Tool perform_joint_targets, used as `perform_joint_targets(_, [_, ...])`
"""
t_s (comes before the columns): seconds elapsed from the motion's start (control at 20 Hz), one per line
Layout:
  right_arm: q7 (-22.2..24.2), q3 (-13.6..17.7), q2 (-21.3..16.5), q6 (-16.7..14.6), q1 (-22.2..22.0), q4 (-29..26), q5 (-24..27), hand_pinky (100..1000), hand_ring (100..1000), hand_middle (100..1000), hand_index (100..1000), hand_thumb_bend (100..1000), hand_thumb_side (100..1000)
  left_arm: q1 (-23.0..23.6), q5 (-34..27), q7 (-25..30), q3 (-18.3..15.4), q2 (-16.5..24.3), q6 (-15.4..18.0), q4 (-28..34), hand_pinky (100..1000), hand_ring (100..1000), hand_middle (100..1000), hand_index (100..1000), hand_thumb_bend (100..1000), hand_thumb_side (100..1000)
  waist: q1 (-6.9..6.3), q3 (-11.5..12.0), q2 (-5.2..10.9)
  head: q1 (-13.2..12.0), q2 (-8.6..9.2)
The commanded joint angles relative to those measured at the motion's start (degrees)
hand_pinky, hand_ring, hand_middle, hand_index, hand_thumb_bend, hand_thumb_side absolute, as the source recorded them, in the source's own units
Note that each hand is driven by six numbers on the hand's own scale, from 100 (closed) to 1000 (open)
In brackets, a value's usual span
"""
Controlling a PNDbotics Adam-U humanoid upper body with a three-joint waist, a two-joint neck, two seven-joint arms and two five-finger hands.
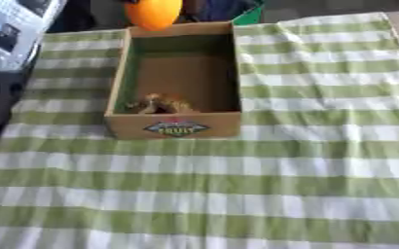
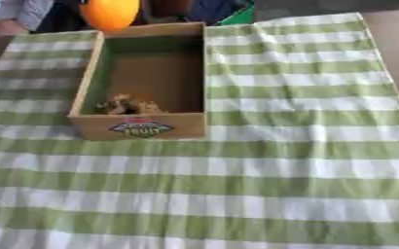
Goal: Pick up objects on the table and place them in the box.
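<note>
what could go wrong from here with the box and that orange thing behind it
1. The orange rounded object is held up in my left hand near the box's far wall; lowering it could shove the box.
2. The checked tablecloth may bunch and drag.
3. A small brown object already lies inside; dropping something on it could knock it about.

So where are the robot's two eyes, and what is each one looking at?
Left eye view: in the robot's head, looking down at the box on the striped cloth; the left arm shows at the left edge.
Right eye view: beside it, same downward look, box further left; a person's arm at the top left.
Both share the box, cloth and an orange thing behind.
</note>
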State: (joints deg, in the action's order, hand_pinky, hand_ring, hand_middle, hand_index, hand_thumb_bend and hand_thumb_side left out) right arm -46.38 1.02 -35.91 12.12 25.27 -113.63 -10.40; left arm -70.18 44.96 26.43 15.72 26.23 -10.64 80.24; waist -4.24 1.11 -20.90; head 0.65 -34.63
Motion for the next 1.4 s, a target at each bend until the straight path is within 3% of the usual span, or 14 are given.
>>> perform_joint_targets(0.05, [0.2,0.2,-0.5,0.0,1.0,-1.0,0.5,689,669,656,800,100,818,-1.5,0.2,-2.4,-0.1,-0.7,0.6,-2.2,537,441,474,397,100,479,0.29,-0.3,0.96,-0.2,0.92])
perform_joint_targets(0.65, [0.4,0.2,0.3,-0.1,1.6,-1.0,0.6,690,668,656,799,100,817,-0.4,-2.6,-5.7,1.7,-4.2,4.8,-11.7,572,460,498,426,100,456,0.36,-1.2,0.04,-0.4,1.75])
perform_joint_targets(0.7, [0.4,0.2,0.4,-0.1,1.6,-1.0,0.7,690,667,655,799,100,816,-0.3,-2.5,-5.7,1.9,-4.3,4.9,-12.0,611,518,521,455,100,430,0.35,-1.2,-0.04,-0.4,1.73])
perform_joint_targets(1.4, [0.6,0.2,0.9,0.0,1.9,-1.0,0.9,689,667,654,796,100,812,1.3,2.3,6.1,2.9,-6.2,7.6,-18.7,755,704,677,642,100,340,0.39,-1.6,-0.29,-0.5,1.74])
